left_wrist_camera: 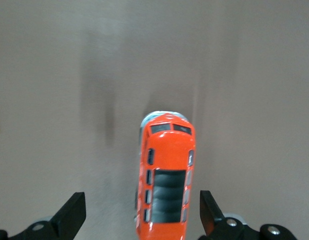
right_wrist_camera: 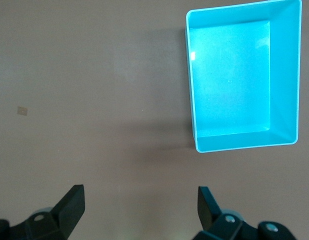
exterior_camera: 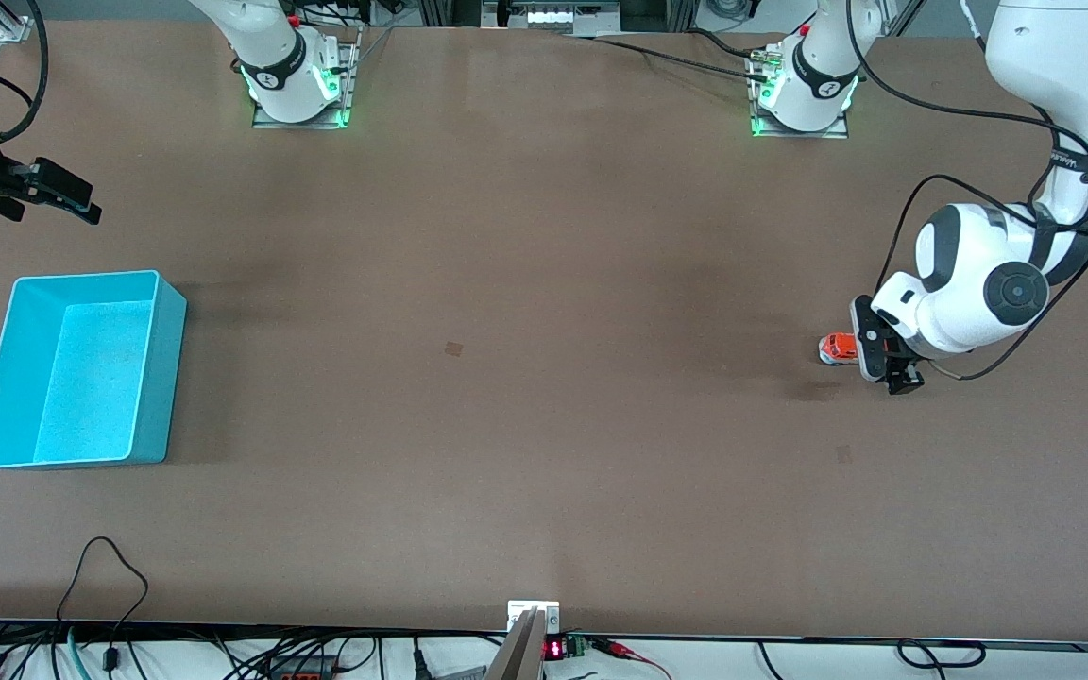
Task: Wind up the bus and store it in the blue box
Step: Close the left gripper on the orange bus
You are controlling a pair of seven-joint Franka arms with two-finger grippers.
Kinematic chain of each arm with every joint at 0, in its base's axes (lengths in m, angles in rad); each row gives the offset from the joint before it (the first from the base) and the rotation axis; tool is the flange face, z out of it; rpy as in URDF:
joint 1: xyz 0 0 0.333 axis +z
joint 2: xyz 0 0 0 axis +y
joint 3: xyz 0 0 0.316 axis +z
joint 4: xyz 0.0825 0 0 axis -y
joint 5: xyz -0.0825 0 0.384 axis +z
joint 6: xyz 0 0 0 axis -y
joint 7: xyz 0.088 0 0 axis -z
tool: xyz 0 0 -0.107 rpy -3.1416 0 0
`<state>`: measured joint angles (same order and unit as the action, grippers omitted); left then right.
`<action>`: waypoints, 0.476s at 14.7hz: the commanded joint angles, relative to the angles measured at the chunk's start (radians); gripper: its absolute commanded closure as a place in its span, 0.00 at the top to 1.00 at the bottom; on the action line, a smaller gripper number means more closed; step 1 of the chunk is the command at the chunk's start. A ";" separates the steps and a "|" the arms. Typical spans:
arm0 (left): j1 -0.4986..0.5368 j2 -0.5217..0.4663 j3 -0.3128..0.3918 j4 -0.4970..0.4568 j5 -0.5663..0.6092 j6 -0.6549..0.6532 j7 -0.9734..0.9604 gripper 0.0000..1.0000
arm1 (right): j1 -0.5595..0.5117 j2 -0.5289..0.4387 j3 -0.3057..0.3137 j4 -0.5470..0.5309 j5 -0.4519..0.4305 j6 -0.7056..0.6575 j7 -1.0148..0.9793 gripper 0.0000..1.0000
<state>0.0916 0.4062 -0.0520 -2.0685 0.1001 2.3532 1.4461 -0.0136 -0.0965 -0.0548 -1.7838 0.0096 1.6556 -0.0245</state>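
Note:
The orange bus (exterior_camera: 837, 348) stands on the table at the left arm's end, its white-grey front end showing past the left hand. In the left wrist view the bus (left_wrist_camera: 166, 177) lies lengthwise between the fingers, closer to one of them, and neither finger touches it. My left gripper (left_wrist_camera: 142, 212) is open and low over the bus (exterior_camera: 889, 364). The blue box (exterior_camera: 81, 368) sits empty at the right arm's end and shows in the right wrist view (right_wrist_camera: 243, 77). My right gripper (exterior_camera: 58, 194) is open and empty (right_wrist_camera: 140, 210), waiting above the table, farther from the front camera than the box.
Small dark marks (exterior_camera: 453, 348) dot the brown table. Cables and a power strip (exterior_camera: 317, 656) run along the table's front edge. The two arm bases (exterior_camera: 298, 80) stand at the back.

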 commanded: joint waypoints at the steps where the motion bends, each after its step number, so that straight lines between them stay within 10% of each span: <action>1: 0.003 -0.015 -0.003 -0.050 0.023 0.053 0.026 1.00 | -0.005 -0.003 0.007 -0.006 -0.013 -0.002 -0.015 1.00; 7: 0.019 -0.018 -0.005 -0.105 0.023 0.132 0.069 0.96 | -0.005 -0.003 0.009 -0.005 -0.013 0.004 -0.014 1.00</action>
<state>0.0957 0.4097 -0.0518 -2.1480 0.1010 2.4641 1.4889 -0.0136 -0.0956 -0.0546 -1.7843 0.0096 1.6558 -0.0251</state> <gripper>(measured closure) 0.004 0.000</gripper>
